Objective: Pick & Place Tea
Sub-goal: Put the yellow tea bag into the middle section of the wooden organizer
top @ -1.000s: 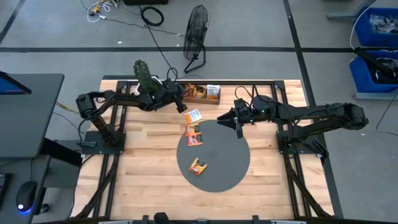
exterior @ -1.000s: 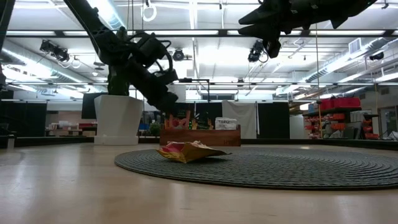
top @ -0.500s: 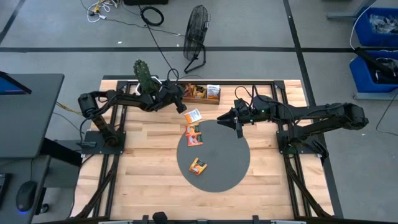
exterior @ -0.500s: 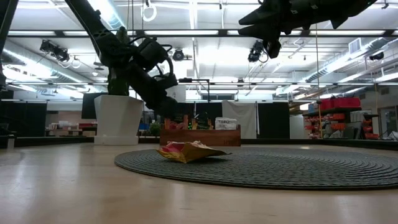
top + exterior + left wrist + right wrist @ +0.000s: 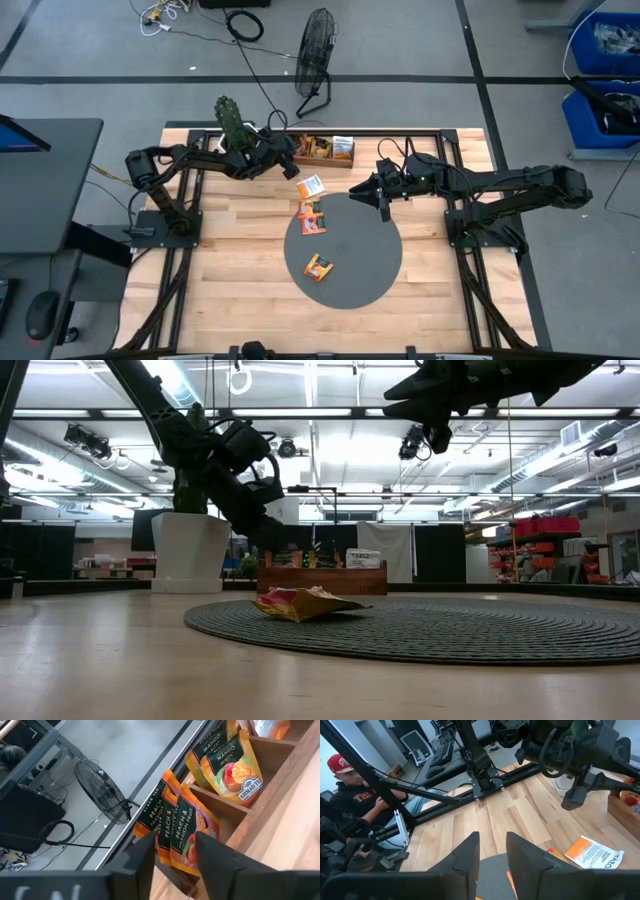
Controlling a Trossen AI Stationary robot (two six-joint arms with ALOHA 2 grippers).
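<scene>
The left gripper (image 5: 172, 852) is at the wooden tray's (image 5: 322, 158) end. Its fingers are a little apart around an orange peach tea sachet (image 5: 186, 832) in there. The right gripper (image 5: 492, 851) hangs over the grey mat (image 5: 345, 252), partly open, holding nothing. More tea sachets (image 5: 318, 266) lie on the mat.

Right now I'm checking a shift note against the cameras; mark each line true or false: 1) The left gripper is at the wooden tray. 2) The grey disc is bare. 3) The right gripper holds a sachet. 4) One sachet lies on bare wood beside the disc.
1) True: the left gripper sits at the wooden tray, its fingers either side of a peach sachet.
2) False: the grey disc carries sachets, such as the orange sachet.
3) False: the right gripper is empty.
4) True: the white-and-orange sachet.
</scene>
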